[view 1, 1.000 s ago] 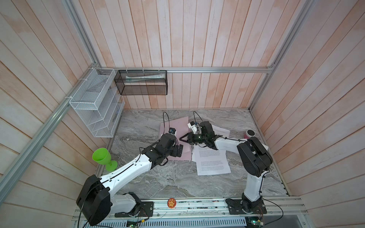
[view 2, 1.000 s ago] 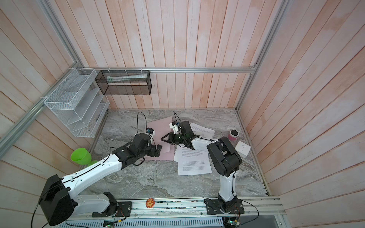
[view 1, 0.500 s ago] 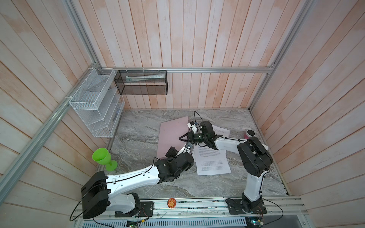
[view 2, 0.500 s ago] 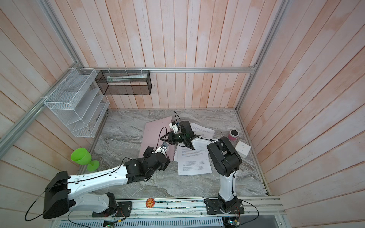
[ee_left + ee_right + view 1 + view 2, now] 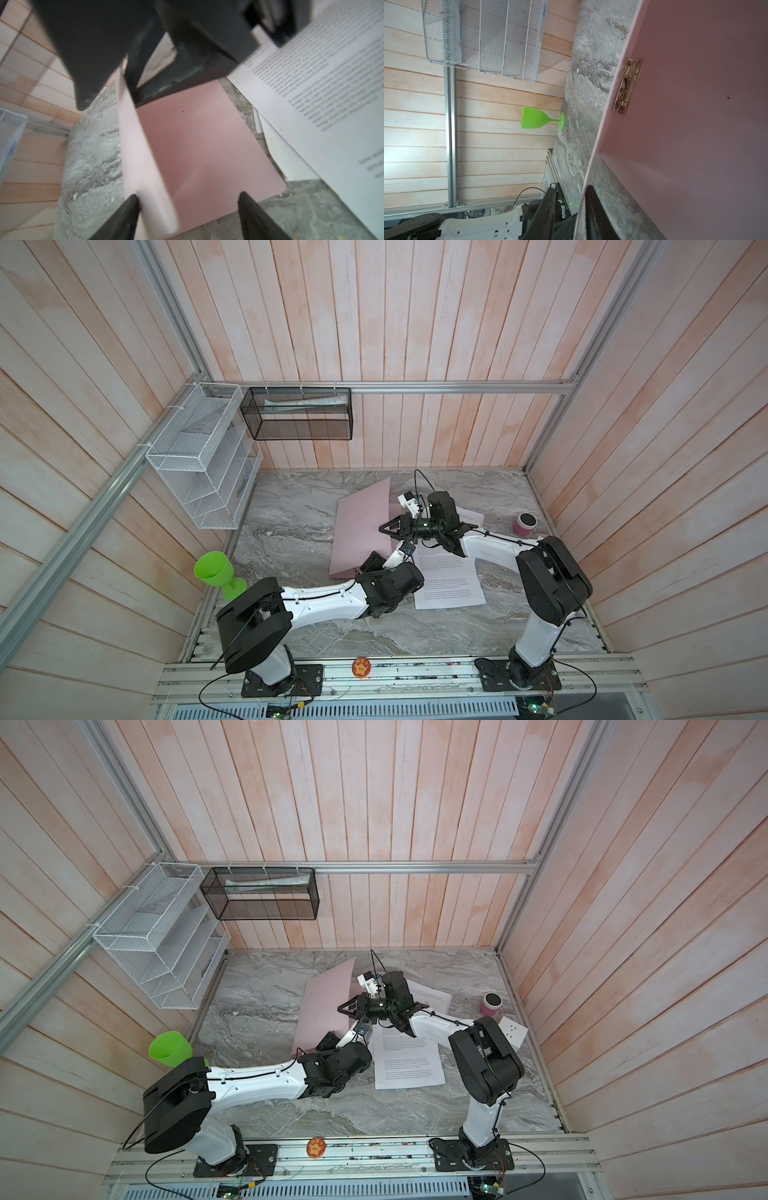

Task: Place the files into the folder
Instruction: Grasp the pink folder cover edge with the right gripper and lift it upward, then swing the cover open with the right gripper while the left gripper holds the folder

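Pale pink and stiff like thin card, the folder (image 5: pixel 360 531) sits mid-frame in both top views on the marble table (image 5: pixel 291 522), its upper cover tilted up where my right gripper (image 5: pixel 569 188) pinches the thin free edge. My left gripper (image 5: pixel 187 199) has its fingers spread, straddling that raised cover without clamping it. The files (image 5: pixel 448 578), lying just right of the folder, look light and floppy, so I judge a corner pinch and a slide the safest hold.
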